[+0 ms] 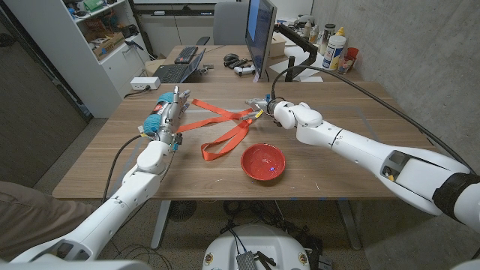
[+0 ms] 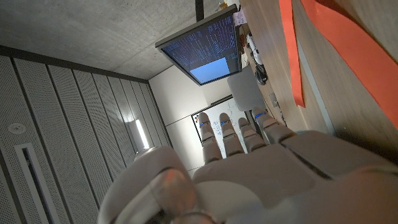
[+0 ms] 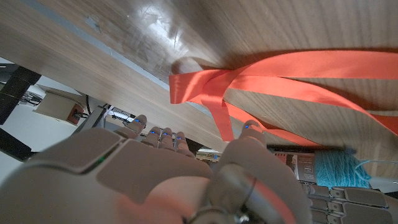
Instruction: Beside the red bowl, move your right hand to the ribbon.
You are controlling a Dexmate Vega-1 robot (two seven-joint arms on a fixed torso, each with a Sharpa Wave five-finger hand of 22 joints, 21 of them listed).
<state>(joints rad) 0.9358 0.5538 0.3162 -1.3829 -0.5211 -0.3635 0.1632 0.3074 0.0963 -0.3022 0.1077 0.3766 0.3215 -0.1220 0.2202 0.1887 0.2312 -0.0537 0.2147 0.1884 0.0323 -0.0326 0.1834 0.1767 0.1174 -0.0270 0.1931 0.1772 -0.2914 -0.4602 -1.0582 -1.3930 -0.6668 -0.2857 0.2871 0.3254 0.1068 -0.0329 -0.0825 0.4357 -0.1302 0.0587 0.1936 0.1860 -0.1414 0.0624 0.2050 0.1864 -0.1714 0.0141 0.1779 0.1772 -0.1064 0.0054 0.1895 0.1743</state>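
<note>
Even, bright indoor light; soft shadows lie under the arms. Glare streaks the table (image 3: 205,31) toward twelve o'clock in the right wrist view; nearby fingers (image 2: 230,140) look blurred.

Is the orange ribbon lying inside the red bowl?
No, the orange ribbon lies on the wooden table beside the red bowl, not in it.

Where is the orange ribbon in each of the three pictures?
Head view: the long flat orange fabric ribbon lies mid-table, between the two hands.
Left wrist view: the ribbon's strips run along the wood at the picture's upper right.
Right wrist view: its bunched end sits at centre, strips running right.
Shared landmark: the wooden table, under the ribbon in all three.
</note>
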